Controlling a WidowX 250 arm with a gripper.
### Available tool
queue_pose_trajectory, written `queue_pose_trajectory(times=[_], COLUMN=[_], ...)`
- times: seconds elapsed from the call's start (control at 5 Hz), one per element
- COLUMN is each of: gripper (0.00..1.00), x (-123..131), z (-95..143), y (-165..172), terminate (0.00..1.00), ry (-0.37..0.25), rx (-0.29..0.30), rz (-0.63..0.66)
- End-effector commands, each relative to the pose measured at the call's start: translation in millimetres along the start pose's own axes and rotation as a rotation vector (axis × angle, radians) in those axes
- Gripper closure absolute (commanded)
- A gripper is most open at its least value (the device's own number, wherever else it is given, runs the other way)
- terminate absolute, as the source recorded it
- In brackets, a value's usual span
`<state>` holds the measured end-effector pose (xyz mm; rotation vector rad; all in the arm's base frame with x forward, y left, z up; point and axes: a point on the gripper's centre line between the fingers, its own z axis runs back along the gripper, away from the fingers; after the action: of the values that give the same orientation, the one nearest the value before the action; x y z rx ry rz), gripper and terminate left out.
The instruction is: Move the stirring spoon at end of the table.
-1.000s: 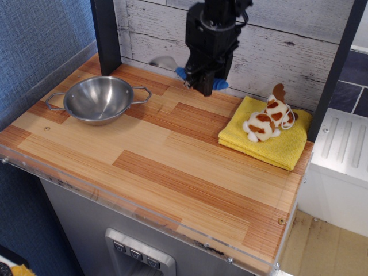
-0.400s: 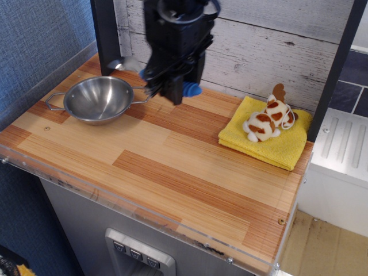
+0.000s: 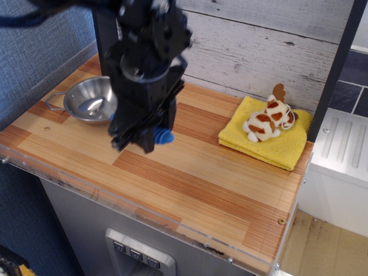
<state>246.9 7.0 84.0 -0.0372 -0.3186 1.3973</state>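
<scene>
My gripper (image 3: 141,140) hangs over the left middle of the wooden table (image 3: 207,184), just right of the steel bowl, and hides part of it. It is shut on the stirring spoon, whose bright-blue handle end (image 3: 163,137) sticks out to the right of the fingers. A bit of blue also shows on the left side. The spoon is held above the tabletop. I cannot make out its metal bowl for certain behind the gripper body.
A steel bowl with wire handles (image 3: 85,101) stands at the back left. A yellow cloth (image 3: 276,150) with a brown-and-white plush toy (image 3: 268,120) lies at the back right. A clear plastic rim (image 3: 144,211) runs along the front edge. A white plank wall stands behind.
The gripper has carried the spoon from the back wall leftward and then toward the front, and now sits over the table beside the steel bowl.
</scene>
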Motion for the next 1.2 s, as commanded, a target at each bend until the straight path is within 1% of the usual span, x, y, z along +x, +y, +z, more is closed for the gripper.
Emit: queue_pose_trajectory(times=[0.0, 0.2, 0.4, 0.6, 0.8, 1.0], gripper=[1.0, 1.0, 1.0, 1.0, 0.0, 0.0], x=[-12.9, -19.3, -23.8, -23.2, -20.7, -20.8], z=[-32.6, -49.9, -67.4, -69.5, -68.2, -67.8], y=[2.3, 1.7, 2.8, 1.2, 4.7, 1.3], terminate=[0.0, 0.0, 0.0, 0.0, 0.0, 0.0], ry=[0.008, 0.053, 0.086, 0.081, 0.085, 0.097], rx=[0.008, -0.012, 0.008, 0.017, 0.056, 0.059], rz=[0.004, 0.055, 0.072, 0.086, 0.144, 0.135])
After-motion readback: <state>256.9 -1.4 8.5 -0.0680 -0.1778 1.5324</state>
